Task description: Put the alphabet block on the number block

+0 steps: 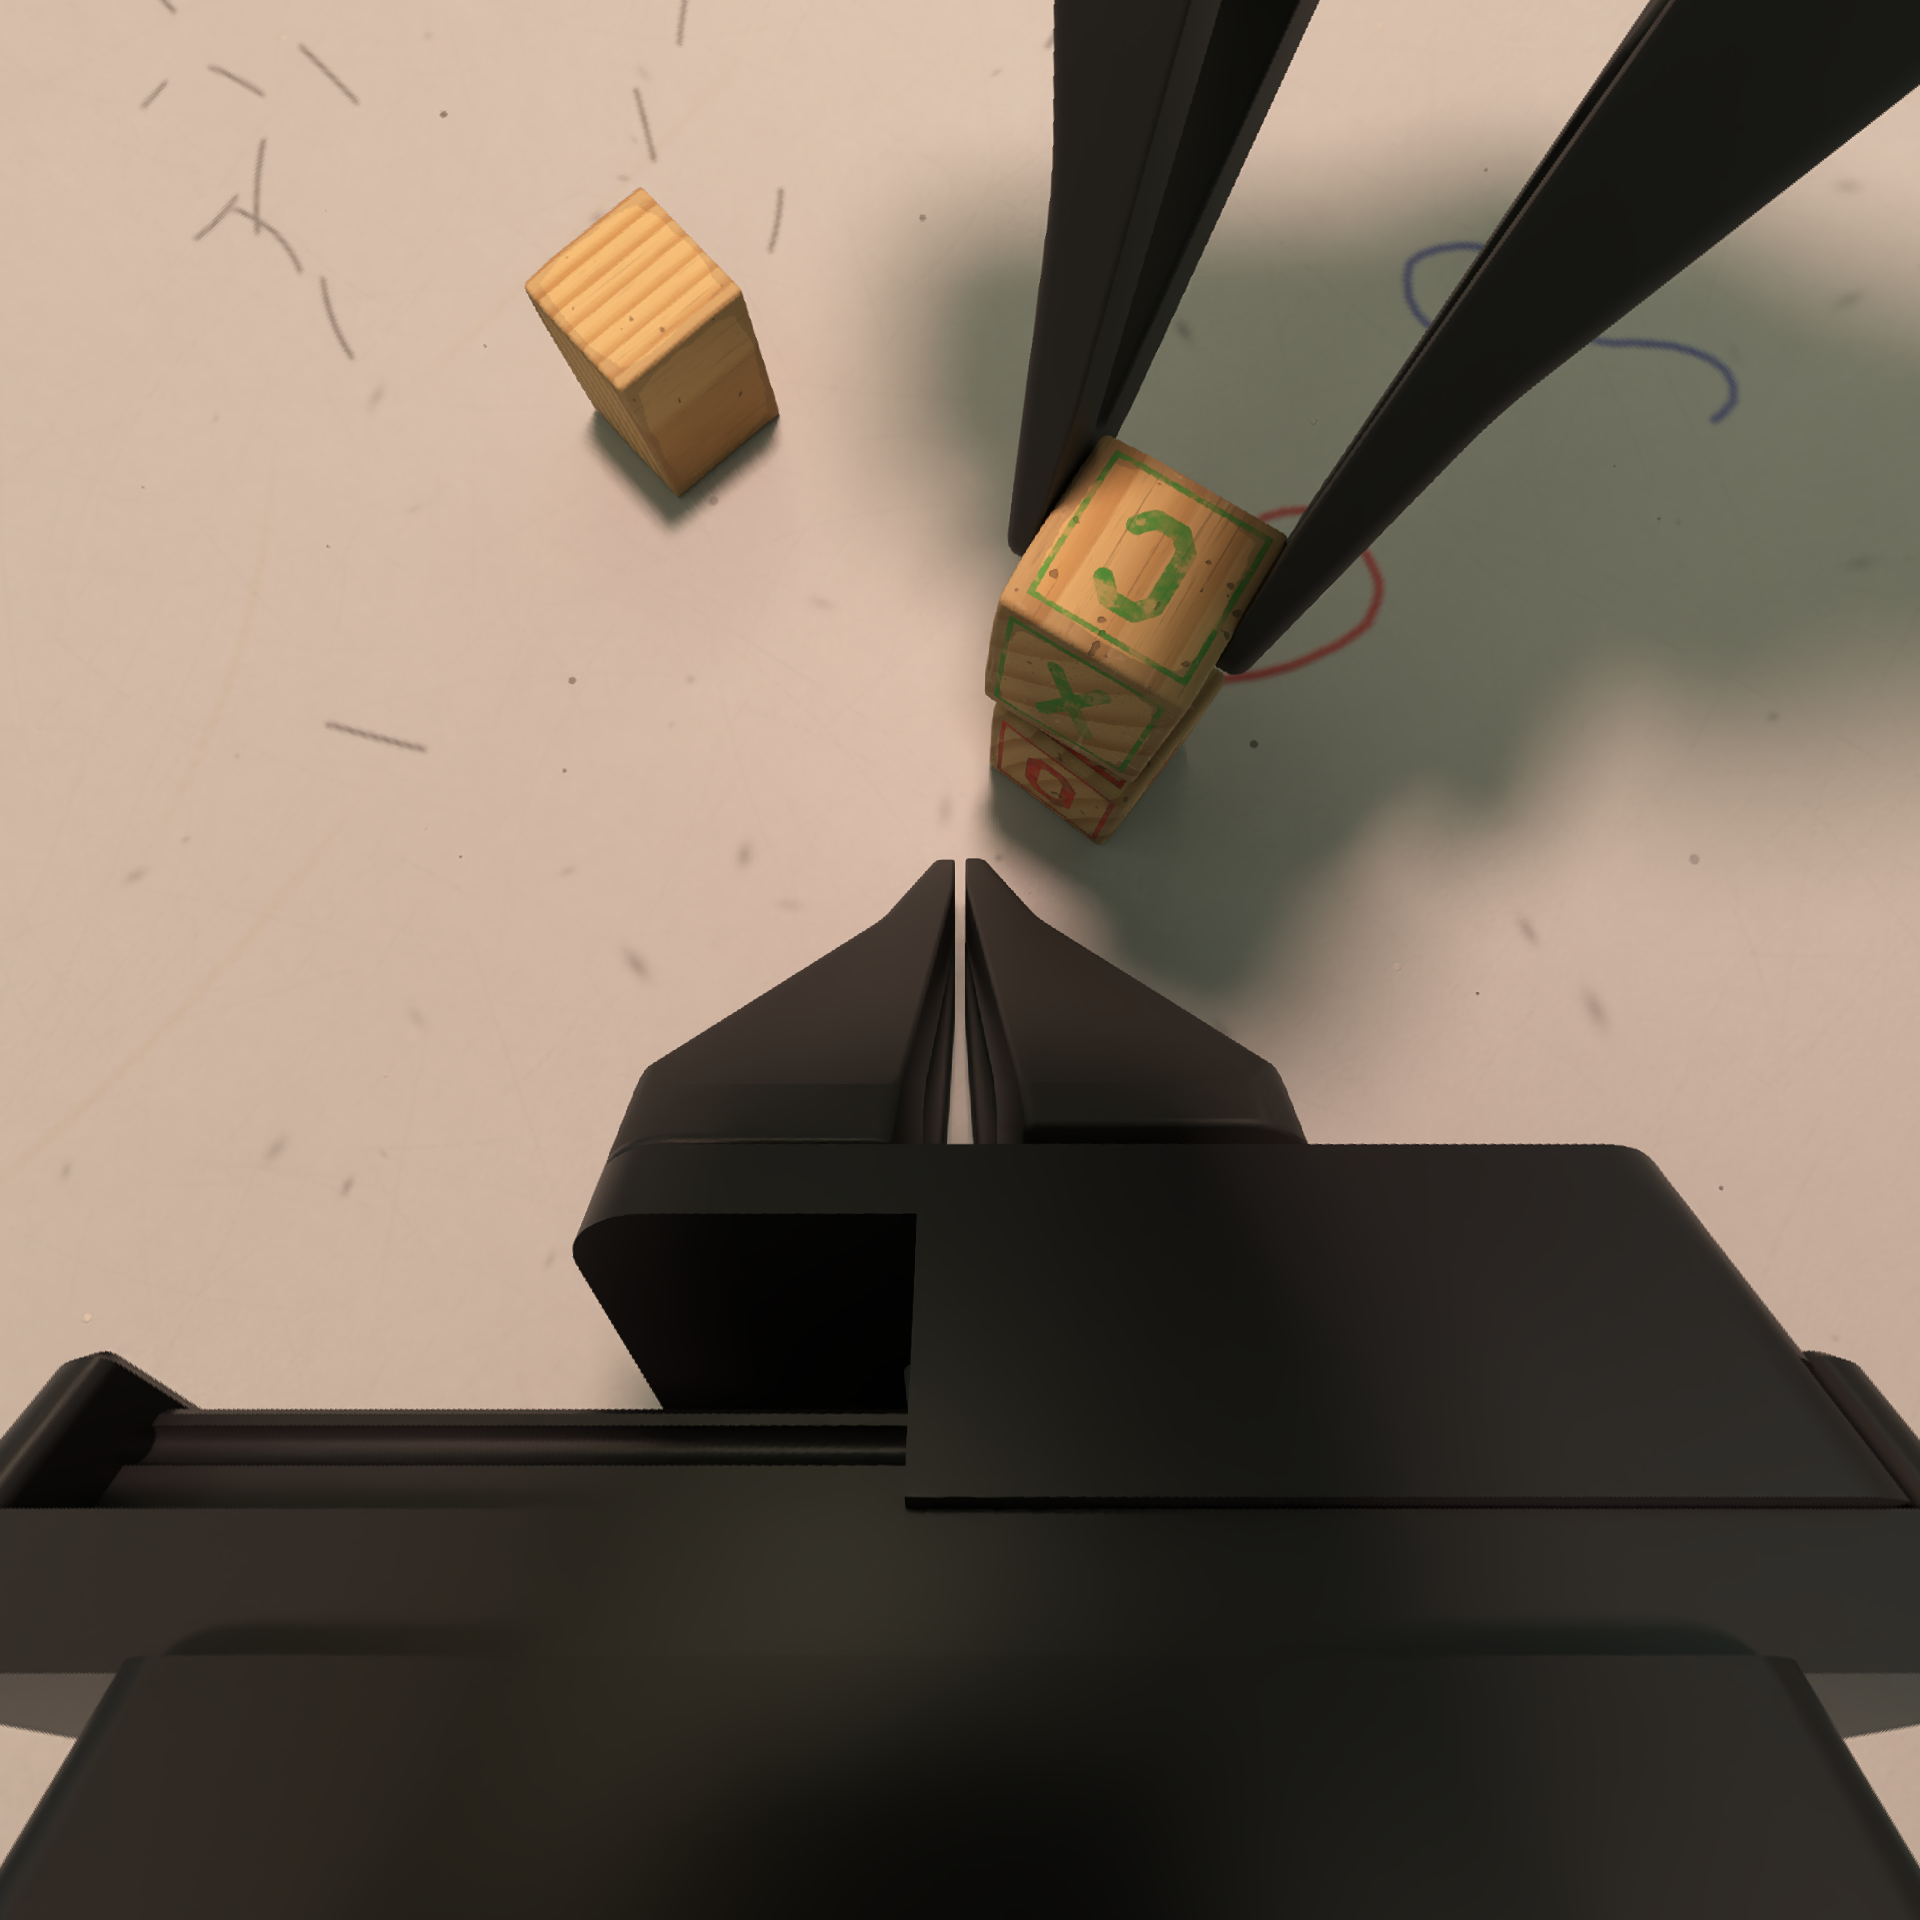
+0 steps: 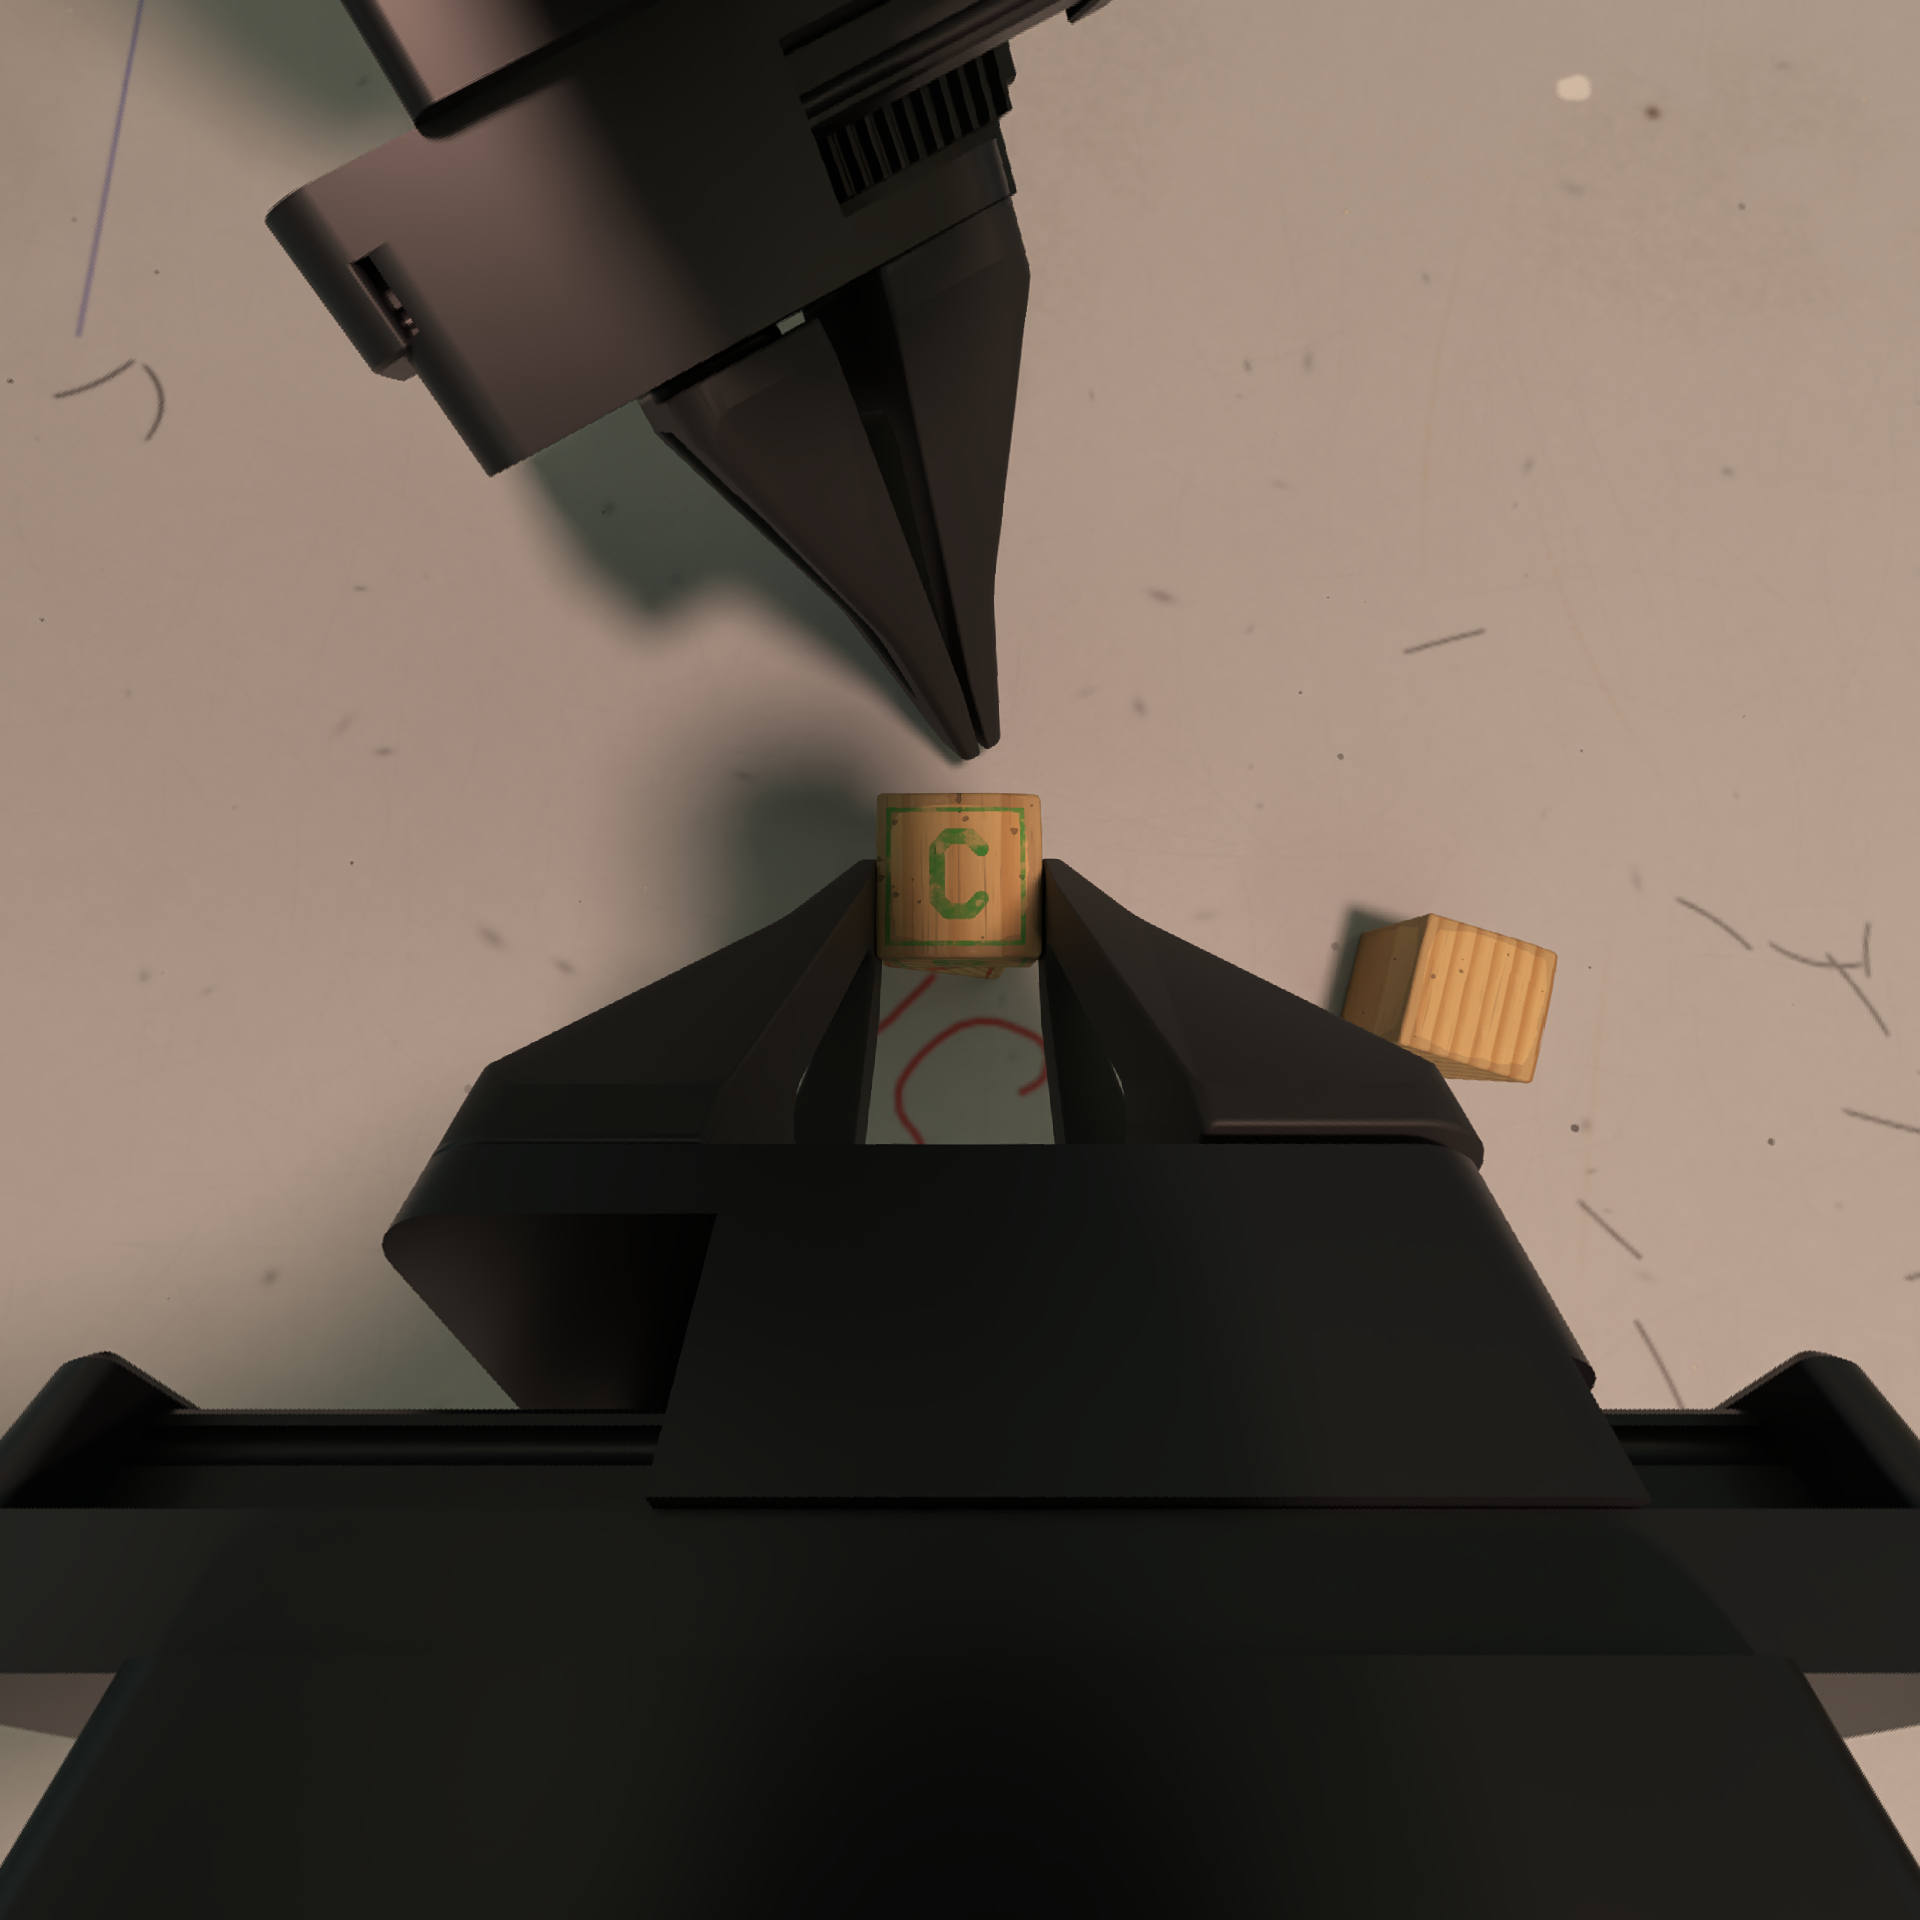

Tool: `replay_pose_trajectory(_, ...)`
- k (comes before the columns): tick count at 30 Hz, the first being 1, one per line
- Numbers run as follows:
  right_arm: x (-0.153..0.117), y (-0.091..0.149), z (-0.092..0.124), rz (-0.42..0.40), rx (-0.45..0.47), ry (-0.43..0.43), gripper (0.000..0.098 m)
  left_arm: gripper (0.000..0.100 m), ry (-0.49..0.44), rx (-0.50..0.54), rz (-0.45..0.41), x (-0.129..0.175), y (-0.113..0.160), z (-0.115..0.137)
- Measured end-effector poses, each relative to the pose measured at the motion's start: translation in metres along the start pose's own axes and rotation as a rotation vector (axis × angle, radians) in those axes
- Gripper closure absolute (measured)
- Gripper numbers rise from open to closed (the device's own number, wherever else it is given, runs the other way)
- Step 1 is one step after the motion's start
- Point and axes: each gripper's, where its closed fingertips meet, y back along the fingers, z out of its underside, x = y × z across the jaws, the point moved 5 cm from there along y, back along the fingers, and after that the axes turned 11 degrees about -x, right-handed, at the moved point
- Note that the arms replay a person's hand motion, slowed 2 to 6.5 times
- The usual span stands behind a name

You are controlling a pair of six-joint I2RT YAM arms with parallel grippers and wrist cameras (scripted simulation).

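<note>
Atop the red-marked number block, the right gripper clasps the green-lettered alphabet block; left gripper clenched empty.

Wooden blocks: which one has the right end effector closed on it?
The green-printed alphabet block, topmost, over the red-printed number block. The plain wooden block lies apart, untouched. The left end effector is shut, holding nothing.

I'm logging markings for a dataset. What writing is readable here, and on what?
I won't quote markings; here is where they stand.
Green framed characters: alphabet block, top and side, gripped by right tool.
Red character: number block underneath.
Plain block: none.
</note>
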Motion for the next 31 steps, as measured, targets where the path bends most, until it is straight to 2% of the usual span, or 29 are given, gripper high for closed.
replay_pose_trajectory(3,0.000,0.000,0.000,0.001,-0.001,0.000,0.0726,0.099,0.000,0.000,0.000,0.000,0.000,0.000)
replay_pose_trajectory(9,-0.001,-0.002,0.001,-0.008,0.001,-0.003,0.0626,0.099,0.000,0.000,-0.001,0.000,0.000,0.000)
replay_pose_trajectory(16,0.005,0.008,0.000,-0.023,0.090,-0.031,0.0578,0.098,-0.001,0.000,-0.003,0.000,0.000,0.000)
replay_pose_trajectory(20,0.018,0.019,0.002,0.016,0.180,-0.086,0.0579,0.098,-0.002,0.000,-0.005,0.000,0.000,0.000)
replay_pose_trajectory(25,0.040,0.030,0.010,0.087,0.270,-0.196,0.0583,0.098,-0.002,0.000,-0.008,0.000,0.000,0.000)
replay_pose_trajectory(28,0.052,0.033,0.016,0.121,0.291,-0.251,0.0583,0.098,-0.003,0.000,-0.009,0.000,0.000,0.000)
replay_pose_trajectory(31,0.059,0.032,0.023,0.149,0.275,-0.285,0.0583,0.099,-0.003,0.000,-0.010,0.000,0.000,0.000)
